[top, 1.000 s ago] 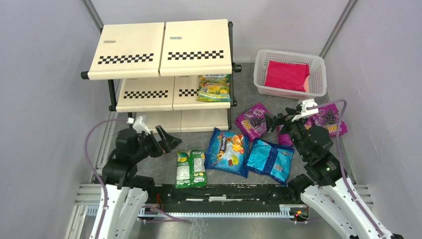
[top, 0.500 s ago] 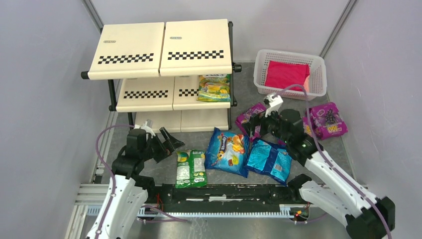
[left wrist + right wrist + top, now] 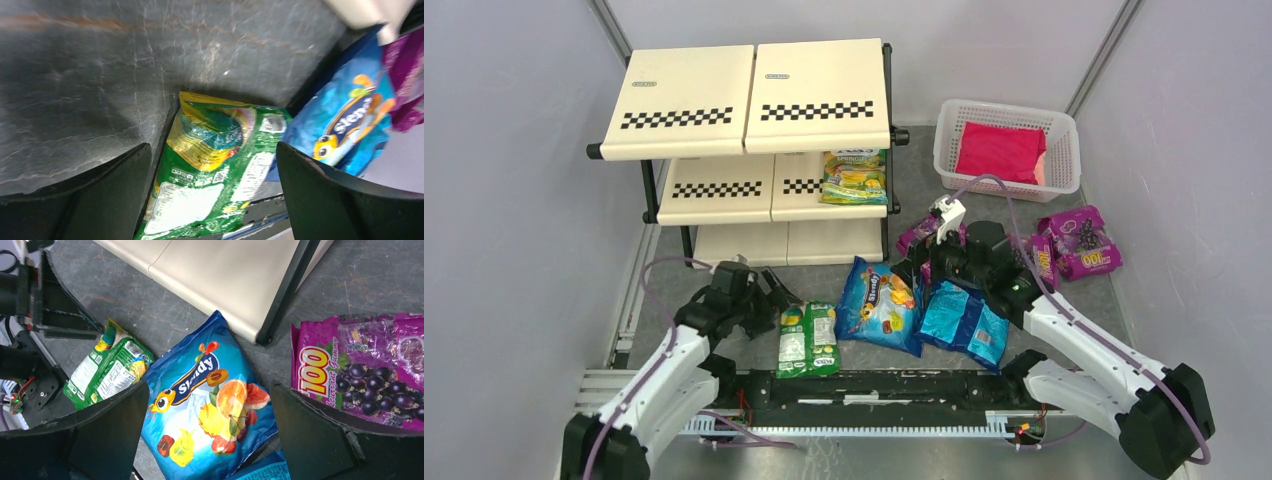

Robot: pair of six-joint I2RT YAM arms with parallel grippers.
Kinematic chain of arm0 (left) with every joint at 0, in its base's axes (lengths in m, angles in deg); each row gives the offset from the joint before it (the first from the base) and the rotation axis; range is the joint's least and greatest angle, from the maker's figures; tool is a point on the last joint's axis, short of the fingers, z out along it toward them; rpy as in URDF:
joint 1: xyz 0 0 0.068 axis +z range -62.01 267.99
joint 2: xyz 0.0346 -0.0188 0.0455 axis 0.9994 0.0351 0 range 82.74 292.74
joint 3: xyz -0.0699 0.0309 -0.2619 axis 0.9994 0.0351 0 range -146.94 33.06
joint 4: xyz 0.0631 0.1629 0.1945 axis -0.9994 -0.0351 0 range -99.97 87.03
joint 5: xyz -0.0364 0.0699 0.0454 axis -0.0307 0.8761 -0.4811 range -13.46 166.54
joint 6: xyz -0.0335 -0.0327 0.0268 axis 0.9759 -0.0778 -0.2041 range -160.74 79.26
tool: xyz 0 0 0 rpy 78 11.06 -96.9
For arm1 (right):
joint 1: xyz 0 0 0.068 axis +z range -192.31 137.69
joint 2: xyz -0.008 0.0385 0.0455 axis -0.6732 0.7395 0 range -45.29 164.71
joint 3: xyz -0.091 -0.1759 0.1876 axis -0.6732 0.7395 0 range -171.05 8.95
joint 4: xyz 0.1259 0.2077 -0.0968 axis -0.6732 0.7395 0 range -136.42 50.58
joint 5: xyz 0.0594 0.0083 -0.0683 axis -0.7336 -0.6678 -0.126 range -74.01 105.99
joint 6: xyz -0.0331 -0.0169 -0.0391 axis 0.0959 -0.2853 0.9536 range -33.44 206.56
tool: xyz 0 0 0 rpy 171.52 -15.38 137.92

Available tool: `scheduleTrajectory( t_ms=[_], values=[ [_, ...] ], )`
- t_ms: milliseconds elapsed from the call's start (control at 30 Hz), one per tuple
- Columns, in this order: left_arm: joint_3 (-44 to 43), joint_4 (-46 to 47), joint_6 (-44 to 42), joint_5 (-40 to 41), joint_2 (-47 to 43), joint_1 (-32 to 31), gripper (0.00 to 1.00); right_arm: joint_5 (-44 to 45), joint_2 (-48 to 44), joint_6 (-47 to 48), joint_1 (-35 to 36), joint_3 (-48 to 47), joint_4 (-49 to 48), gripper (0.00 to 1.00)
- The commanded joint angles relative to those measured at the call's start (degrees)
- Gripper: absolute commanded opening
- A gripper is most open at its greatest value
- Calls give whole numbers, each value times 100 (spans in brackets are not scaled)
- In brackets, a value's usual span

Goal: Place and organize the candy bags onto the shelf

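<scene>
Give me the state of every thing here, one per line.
Left gripper, open, empty.
Right gripper, open, empty.
Near green-yellow bag, flat on table.
Shelved green-yellow bag, on shelf middle tier.
Blue bags, lying on table.
Purple bags, on table.
Red packet, inside basket.

Table [image 3: 916, 178] bears candy bags [image 3: 882, 305] (shelf [image 3: 754, 90], basket [image 3: 944, 140]).

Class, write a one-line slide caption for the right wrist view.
Open right gripper poised over the blue candy bag, beside the shelf.
</scene>
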Motion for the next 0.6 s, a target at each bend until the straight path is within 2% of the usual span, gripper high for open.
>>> scheduleTrajectory(
  t_ms=[0, 100, 267, 567],
  values=[
    [201, 1196, 538, 370, 829, -714, 100, -39, 54, -62, 64, 127, -262, 98],
    [196, 1512, 504, 414, 1213, -934, 95, -60, 96, -87, 110, 180, -448, 98],
    [395, 2012, 495, 245, 1349, -980, 68, -46, 138, -135, 225, 302, -533, 98],
    [526, 2447, 526, -107, 1494, -981, 32, 45, 291, -144, 388, 323, -592, 98]
  ],
)
